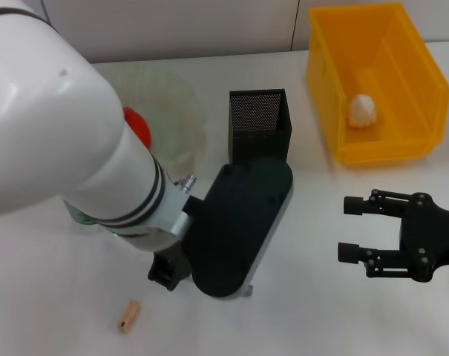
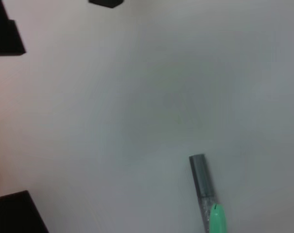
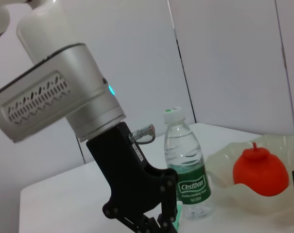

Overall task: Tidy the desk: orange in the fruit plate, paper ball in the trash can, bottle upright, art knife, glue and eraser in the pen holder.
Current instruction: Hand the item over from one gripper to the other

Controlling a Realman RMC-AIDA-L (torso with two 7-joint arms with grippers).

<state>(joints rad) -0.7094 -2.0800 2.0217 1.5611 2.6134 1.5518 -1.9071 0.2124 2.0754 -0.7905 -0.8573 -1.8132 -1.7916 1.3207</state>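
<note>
Left gripper (image 3: 159, 221): low over the desk by a grey-and-green stick (image 2: 205, 194), finger state untellable; right gripper (image 1: 358, 228) idle, spread; risk: knocking upright clear plastic bottle (image 3: 185, 170)

The white table (image 1: 53, 311) bore the eraser (image 1: 128, 315), pen holder (image 1: 259, 124), trash can (image 1: 376, 81), fruit plate (image 1: 172, 111) and upright bottle (image 3: 185, 170).

You have bright, even overhead light on the white desk (image 1: 358, 311) — shadows under the right gripper (image 1: 348, 228) are faint and soft. Your left wrist view is mostly plain desk, the grey-and-green stick (image 2: 205, 194) fairly sharp at its edges. The right wrist view is sharper — the bottle (image 3: 185, 170) reads clearly, with mild glare.
</note>
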